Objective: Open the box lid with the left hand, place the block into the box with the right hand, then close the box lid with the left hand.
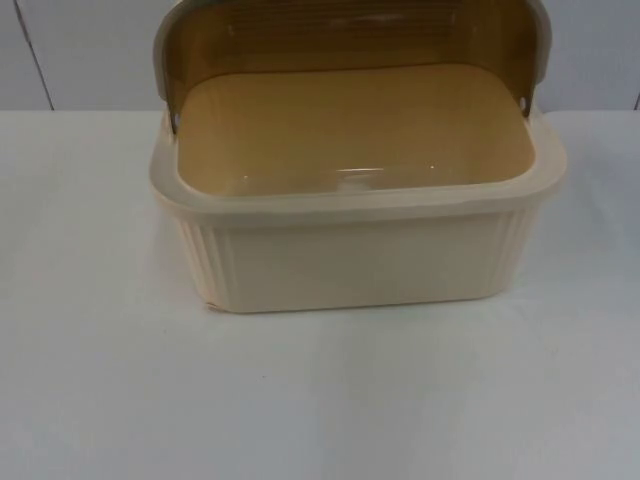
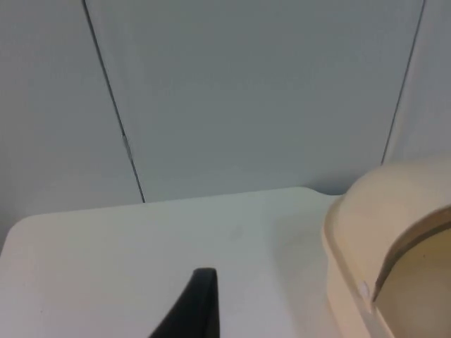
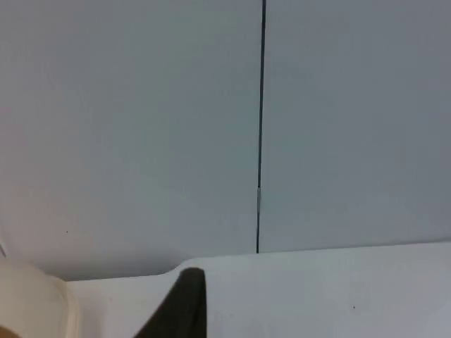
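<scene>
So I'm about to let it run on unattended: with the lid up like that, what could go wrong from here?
1. The lid stands tilted back over the open box; it might drop shut before anything goes in.
2. No block shows on the table or inside the box, so the placing step may have nothing to place.
3. The left gripper hangs well higher than the box rim; lowering it could nudge the box.

The top view looks down and forward, close on the cream box (image 1: 355, 250) standing on the white table (image 1: 100, 380). Each wrist view looks across the table toward the grey partition wall (image 2: 246, 91), catching one edge of the box beside a black fingertip (image 2: 194, 310).
</scene>
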`<action>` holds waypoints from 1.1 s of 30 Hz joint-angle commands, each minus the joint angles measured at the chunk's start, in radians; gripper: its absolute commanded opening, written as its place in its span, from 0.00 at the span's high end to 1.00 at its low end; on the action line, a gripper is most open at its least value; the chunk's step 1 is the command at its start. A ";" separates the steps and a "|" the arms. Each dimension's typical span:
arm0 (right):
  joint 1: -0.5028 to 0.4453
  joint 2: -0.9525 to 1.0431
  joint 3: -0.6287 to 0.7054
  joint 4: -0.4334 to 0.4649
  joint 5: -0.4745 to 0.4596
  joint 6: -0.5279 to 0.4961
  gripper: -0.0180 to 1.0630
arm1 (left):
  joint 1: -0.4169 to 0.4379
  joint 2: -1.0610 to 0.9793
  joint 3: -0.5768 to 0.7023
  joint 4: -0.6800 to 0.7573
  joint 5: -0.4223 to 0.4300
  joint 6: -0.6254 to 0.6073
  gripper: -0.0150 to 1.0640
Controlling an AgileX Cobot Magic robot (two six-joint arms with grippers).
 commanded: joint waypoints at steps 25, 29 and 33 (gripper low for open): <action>-0.001 -0.094 0.005 -0.095 0.024 -0.007 0.02 | -0.107 0.657 -0.604 0.010 -0.048 0.193 0.01; -0.001 -0.094 0.005 -0.095 0.024 -0.007 0.02 | -0.156 0.758 -0.706 0.010 -0.054 0.285 0.01; -0.001 -0.094 0.005 -0.095 0.024 -0.007 0.02 | -0.203 0.847 -0.782 0.010 -0.098 0.395 0.01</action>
